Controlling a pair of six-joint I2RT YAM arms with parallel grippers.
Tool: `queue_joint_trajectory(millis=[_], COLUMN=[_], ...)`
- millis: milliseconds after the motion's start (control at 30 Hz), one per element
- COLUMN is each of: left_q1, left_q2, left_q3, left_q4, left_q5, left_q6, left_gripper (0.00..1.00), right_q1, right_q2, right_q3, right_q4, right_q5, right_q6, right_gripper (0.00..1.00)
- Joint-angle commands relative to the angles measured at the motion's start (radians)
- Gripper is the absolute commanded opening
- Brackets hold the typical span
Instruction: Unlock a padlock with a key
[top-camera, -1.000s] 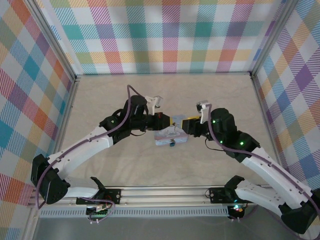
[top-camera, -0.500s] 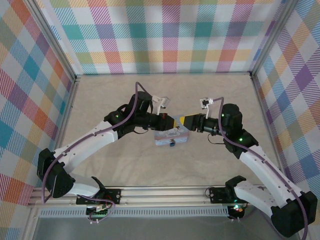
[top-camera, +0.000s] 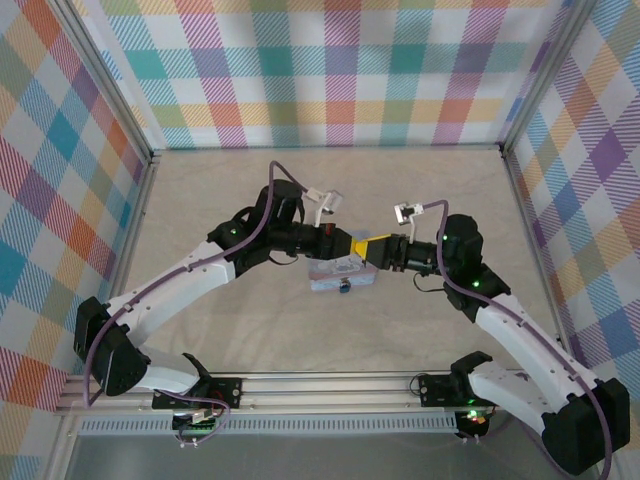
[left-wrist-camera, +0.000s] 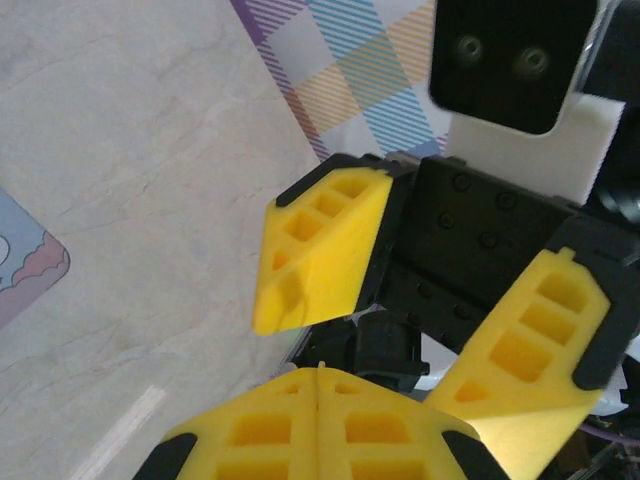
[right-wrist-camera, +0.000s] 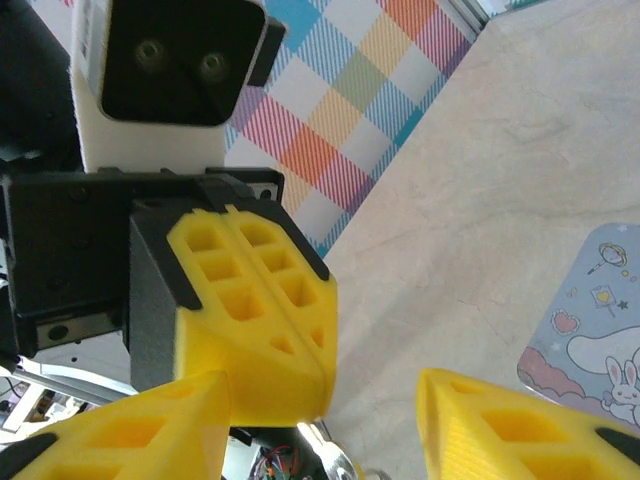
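Well, mid-frame the left pincer (top-camera: 350, 243) is pressed together, right pincer (top-camera: 374, 248) spread; padlock (top-camera: 343, 287) below, seemingly not yet unlocked.

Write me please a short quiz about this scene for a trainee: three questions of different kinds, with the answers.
1. True or false: the left gripper is shut.
2. The padlock sits: A at the near edge of the tin; B on the rail by the arm bases; C against the far wall.
3. Fill in: the jaws of the right gripper stand ____.
Key: 1 true; 2 A; 3 open.
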Motion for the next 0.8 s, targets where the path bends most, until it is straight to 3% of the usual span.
queue_joint_trajectory(millis=[0,500,767], left_q1=[0.013,0.03,0.032], left_q2=[-0.032,-0.044,-0.045], left_q3=[0.011,-0.011,-0.026], left_q4=[0.051,0.069,0.091], left_q5=[0.028,0.028,0.046], left_q6=[-0.022,-0.037,-0.048], left_gripper=[0.0,0.0,0.0], right_q1=[-0.006,-0.01,-0.011], right_q2=[-0.017,-0.049,-0.043], right_q3=[-0.02,-0.037,-0.038], right_q4=[0.063,0.063,0.074], right_q5=[-0.041,-0.049,-0.051], right_q6=[0.017,0.022,0.025], right_gripper=[0.52,0.42,0.28])
